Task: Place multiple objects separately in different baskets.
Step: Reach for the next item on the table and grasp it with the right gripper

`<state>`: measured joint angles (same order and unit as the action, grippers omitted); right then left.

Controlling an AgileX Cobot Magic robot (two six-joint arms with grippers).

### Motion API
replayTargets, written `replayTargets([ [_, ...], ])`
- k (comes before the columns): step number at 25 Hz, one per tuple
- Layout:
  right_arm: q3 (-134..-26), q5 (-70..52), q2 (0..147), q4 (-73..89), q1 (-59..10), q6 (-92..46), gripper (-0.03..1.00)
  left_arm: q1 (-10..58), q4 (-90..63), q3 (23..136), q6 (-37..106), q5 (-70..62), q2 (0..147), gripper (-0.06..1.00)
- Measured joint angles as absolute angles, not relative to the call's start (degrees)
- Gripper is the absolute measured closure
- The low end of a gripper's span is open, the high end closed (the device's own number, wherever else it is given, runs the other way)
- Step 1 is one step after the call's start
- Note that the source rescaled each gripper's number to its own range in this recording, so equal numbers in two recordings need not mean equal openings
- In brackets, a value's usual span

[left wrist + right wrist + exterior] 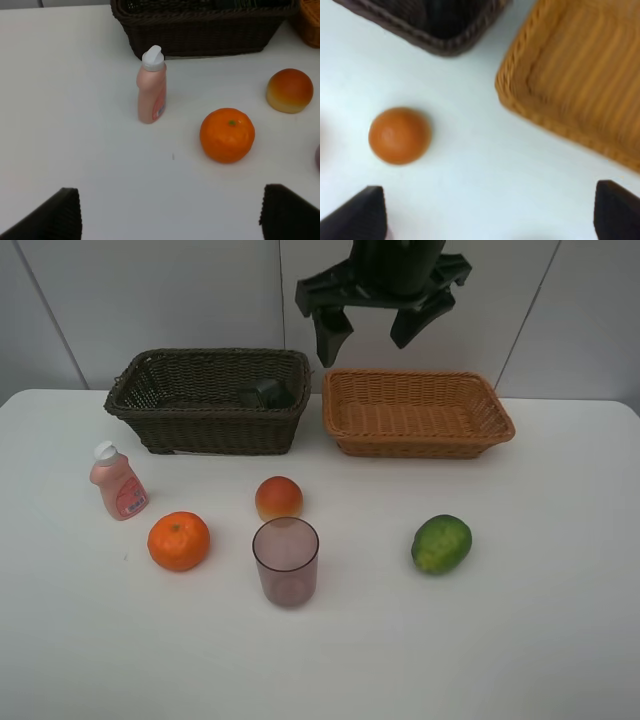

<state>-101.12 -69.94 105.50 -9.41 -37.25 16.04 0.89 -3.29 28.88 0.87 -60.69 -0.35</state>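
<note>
I'm holding right gripper [367,340] high, jaws wide, empty, above gap between dark basket [210,430] and tan basket [420,445]. Left gripper [170,220] also hanging wide, empty. I'm eyeing bread bun on table [500,640], near cup [286,560]: likely light, soft, smooth, not prone to rolling. I'm planning grip across its middle.

The pink bottle [118,483] had a red label [134,503] on its front, but its words were too small to read.

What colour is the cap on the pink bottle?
The cap is white, clearest in the left wrist view.
</note>
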Motion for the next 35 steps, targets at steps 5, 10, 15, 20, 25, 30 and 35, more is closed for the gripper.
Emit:
replayTargets([
  [5,-91.6,-69.9,100.8,-9.2,-37.1,24.2,0.03,0.9,-3.3,28.9,0.9,-60.7,-0.4,0.02],
  [10,-80.6,-67.8,96.7,-7.2,-34.9,31.1,0.03,0.9,-3.3,28.9,0.9,-60.7,-0.4,0.02],
  [15,-71.9,-64.9,96.0,-5.5,-32.3,35.7,0.03,0.9,-3.3,28.9,0.9,-60.7,-0.4,0.02],
  [20,-67.8,-60.0,96.0,-2.7,-29.7,39.9,0.03,0.9,-3.3,28.9,0.9,-60.7,-0.4,0.02],
  [25,-65.6,-55.3,96.0,0.0,-27.9,45.2,0.03,0.9,-3.3,28.9,0.9,-60.7,-0.4,0.02],
  [30,-63.0,-52.8,96.1,0.0,-26.6,51.5,0.03,0.9,-3.3,28.9,0.9,-60.7,-0.4,0.02],
  [35,-62.0,-52.8,99.8,-0.5,-26.5,55.4,0.03,0.9,-3.3,28.9,0.9,-60.7,-0.4,0.02],
])
